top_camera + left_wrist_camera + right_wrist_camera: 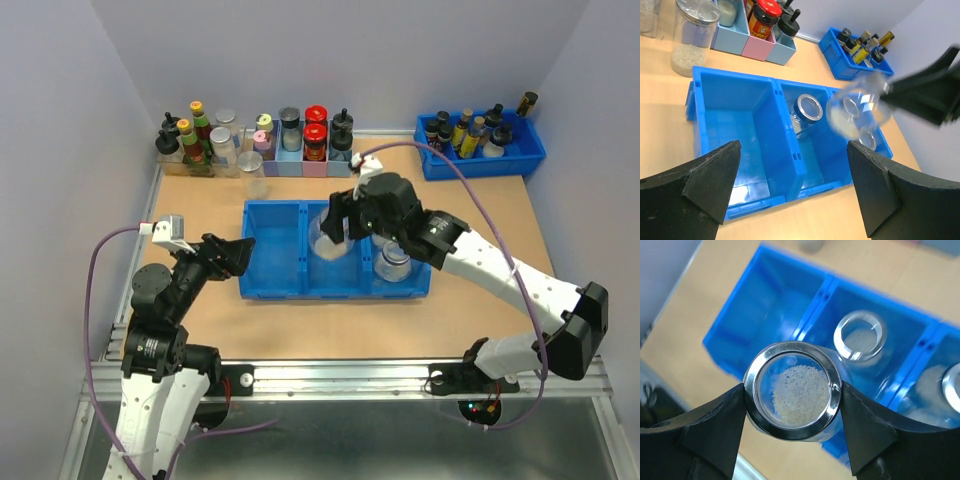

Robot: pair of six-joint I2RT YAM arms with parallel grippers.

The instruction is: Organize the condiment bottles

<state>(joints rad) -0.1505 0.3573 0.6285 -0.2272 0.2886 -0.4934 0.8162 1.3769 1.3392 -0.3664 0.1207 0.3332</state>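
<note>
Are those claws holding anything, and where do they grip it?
The right gripper clamps a glass jar by its silvery rim; the left gripper holds nothing.

Clear glass jar (792,395) with polished metal rim, glossy smooth blue plastic bin (775,145), matt pale wood surface (300,335).

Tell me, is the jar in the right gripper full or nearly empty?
Nearly empty: the jar holds only a small heap of white grains.
</note>
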